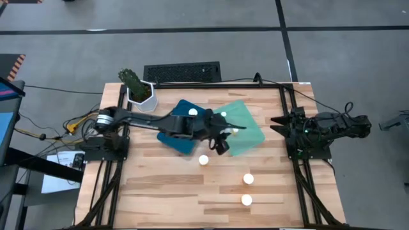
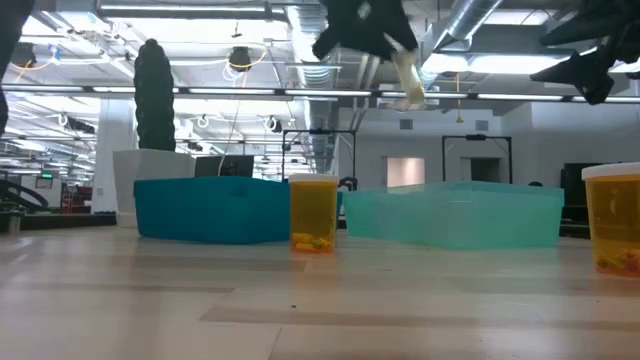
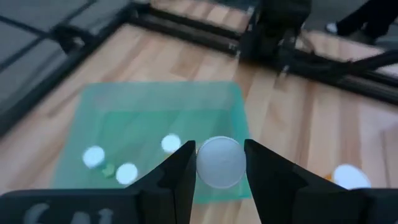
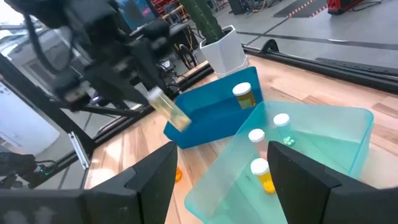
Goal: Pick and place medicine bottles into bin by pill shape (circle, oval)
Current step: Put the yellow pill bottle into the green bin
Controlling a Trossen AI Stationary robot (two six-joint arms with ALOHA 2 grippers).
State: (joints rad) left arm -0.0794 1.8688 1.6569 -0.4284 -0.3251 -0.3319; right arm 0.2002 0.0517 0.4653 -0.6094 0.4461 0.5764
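Bottles (image 1: 203,160) with white caps stand scattered on the wooden worktop (image 1: 153,191): one near the blue tray (image 1: 182,137), and two more (image 1: 247,179) nearer the front edge, well apart from the trays. The left tool (image 1: 221,144) hangs above the near edge of the mint green tray (image 1: 249,137), its fingers (image 3: 180,174) pinching a white-capped bottle (image 3: 220,162) lifted clear of the worktop. In the right wrist view that held bottle (image 4: 169,111) is tilted in the air over the blue tray's near wall. Three bottles (image 4: 256,135) stand upright inside the green tray, with a few small pale green pills in the bottom of one of them. One bottle (image 4: 245,95) stands in the blue tray. Behind the trays sits a cactus (image 1: 132,80) in a white pot (image 1: 142,97). The right tool (image 1: 280,124) waits at the worktop's right side, above its base, fingers spread and holding nothing.
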